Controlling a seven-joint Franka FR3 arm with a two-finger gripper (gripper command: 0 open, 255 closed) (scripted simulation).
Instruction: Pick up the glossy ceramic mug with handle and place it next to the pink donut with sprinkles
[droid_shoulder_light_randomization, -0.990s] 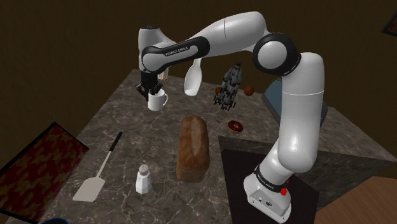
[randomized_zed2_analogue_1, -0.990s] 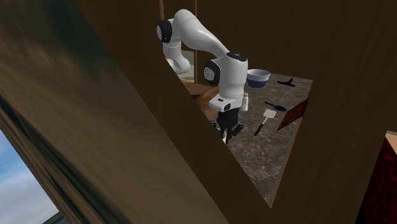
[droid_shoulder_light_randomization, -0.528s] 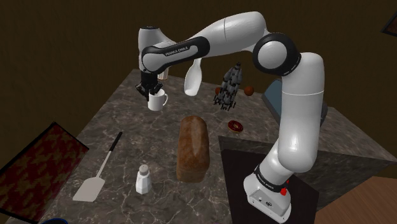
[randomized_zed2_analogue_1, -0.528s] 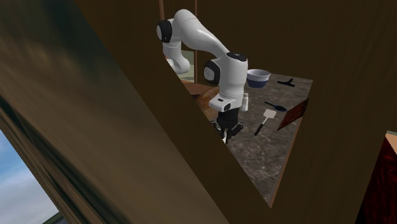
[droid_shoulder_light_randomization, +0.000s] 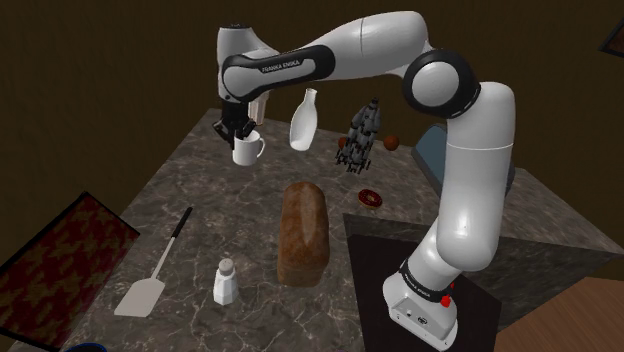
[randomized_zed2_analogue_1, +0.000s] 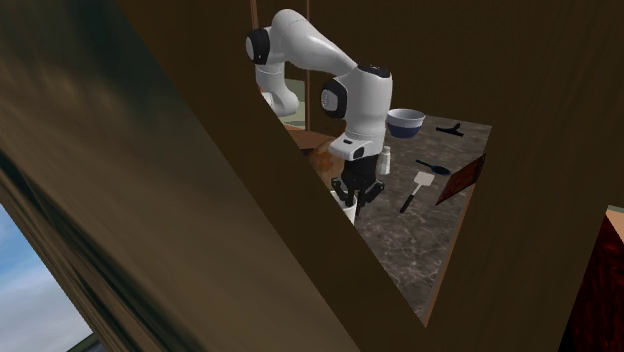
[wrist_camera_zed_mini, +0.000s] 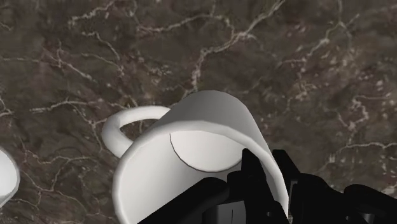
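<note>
White lettering (droid_shoulder_light_randomization: 283, 66) on the dark band of the arm (droid_shoulder_light_randomization: 470, 160) seems to read FRANKA EMIKA, and a small dark logo (droid_shoulder_light_randomization: 425, 319) sits on its foot; I cannot read that one. The pincer (droid_shoulder_light_randomization: 238, 133) points down over the far part of the marbled counter (droid_shoulder_light_randomization: 200, 200) and pinches the white mug (droid_shoulder_light_randomization: 246, 149) by its rim. From the hand's own camera, one finger of the pincer (wrist_camera_zed_mini: 235, 184) is inside the mug (wrist_camera_zed_mini: 197, 146) and one outside, with the handle on the far side. I cannot tell whether its base clears the counter. The reddish donut (droid_shoulder_light_randomization: 370, 197) lies well apart, at about four o'clock from the mug, and the brown loaf (droid_shoulder_light_randomization: 303, 232) at five o'clock.
</note>
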